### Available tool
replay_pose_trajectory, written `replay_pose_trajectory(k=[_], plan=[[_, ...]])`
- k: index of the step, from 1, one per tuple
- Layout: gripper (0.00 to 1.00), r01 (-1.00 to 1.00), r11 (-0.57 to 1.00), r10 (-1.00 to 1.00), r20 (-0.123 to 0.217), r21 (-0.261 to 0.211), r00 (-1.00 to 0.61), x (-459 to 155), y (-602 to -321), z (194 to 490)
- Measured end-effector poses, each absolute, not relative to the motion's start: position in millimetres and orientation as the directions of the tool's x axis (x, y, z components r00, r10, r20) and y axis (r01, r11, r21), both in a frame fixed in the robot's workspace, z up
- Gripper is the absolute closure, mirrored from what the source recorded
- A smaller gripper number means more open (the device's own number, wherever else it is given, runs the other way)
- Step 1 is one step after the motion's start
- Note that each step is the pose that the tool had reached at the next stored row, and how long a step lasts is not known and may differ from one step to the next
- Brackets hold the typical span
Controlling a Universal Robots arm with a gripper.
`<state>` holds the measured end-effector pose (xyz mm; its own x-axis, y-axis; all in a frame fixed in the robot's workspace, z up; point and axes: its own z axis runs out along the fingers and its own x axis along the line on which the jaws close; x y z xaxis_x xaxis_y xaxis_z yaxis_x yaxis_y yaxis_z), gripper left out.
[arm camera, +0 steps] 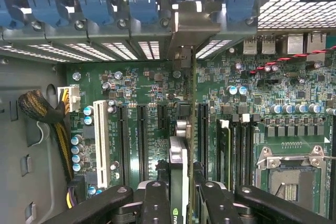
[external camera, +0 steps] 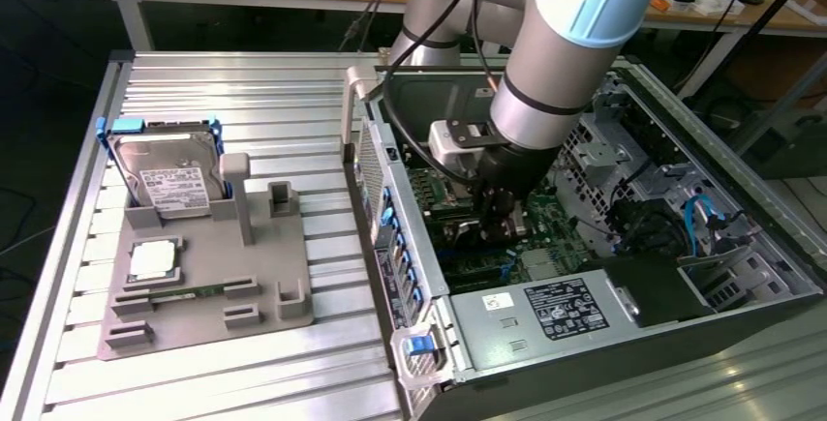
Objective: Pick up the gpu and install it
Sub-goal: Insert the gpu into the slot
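The gpu (arm camera: 185, 129) appears edge-on in the wrist view as a thin dark card. Its silvery end bracket (arm camera: 185, 24) reaches the case's rear slot openings. My gripper (arm camera: 184, 203) is shut on the card, with a black finger (arm camera: 156, 203) pressing each side. The card stands upright over the motherboard (arm camera: 262, 108), in line with a black expansion slot between the other long slots. Whether it is seated in the slot I cannot tell. In the exterior view my gripper (external camera: 498, 225) is lowered deep inside the open computer case (external camera: 723, 247), and the wrist covers the card.
On the metal table, a grey fixture (external camera: 259, 295) holds a hard drive (external camera: 168, 174), a square chip (external camera: 153, 259) and a green memory stick (external camera: 194, 292). Inside the case are the power supply (external camera: 543, 310), blue slot latches (arm camera: 94, 3), a white slot (arm camera: 101, 142) and the processor socket (arm camera: 291, 174).
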<state>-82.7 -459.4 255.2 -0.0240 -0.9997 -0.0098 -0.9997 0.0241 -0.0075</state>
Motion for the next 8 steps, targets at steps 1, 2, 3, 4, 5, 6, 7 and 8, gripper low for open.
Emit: replay_pose_trajectory(k=[1,2,3,4,5,6,7,8], plan=[[0.73,-1.0,0.024,-1.0,-0.01,-0.008,-0.024,-82.7,-459.4,254.8],[0.73,-1.0,0.024,-1.0,-0.01,-0.007,-0.024,-82.7,-459.4,254.5],[0.73,-1.0,0.024,-1.0,-0.01,-0.007,-0.024,-82.8,-459.4,254.2],[0.73,-1.0,0.024,-1.0,-0.01,-0.007,-0.024,-82.8,-459.4,254.0],[0.73,-1.0,0.024,-1.0,-0.01,-0.007,-0.024,-82.8,-459.4,253.7],[0.73,-1.0,0.024,-1.0,-0.01,-0.007,-0.024,-82.8,-459.4,253.5],[0.73,-1.0,0.024,-1.0,-0.01,-0.007,-0.024,-82.8,-459.4,253.3],[0.73,-1.0,0.024,-1.0,-0.01,-0.007,-0.024,-82.8,-459.4,253.3]])
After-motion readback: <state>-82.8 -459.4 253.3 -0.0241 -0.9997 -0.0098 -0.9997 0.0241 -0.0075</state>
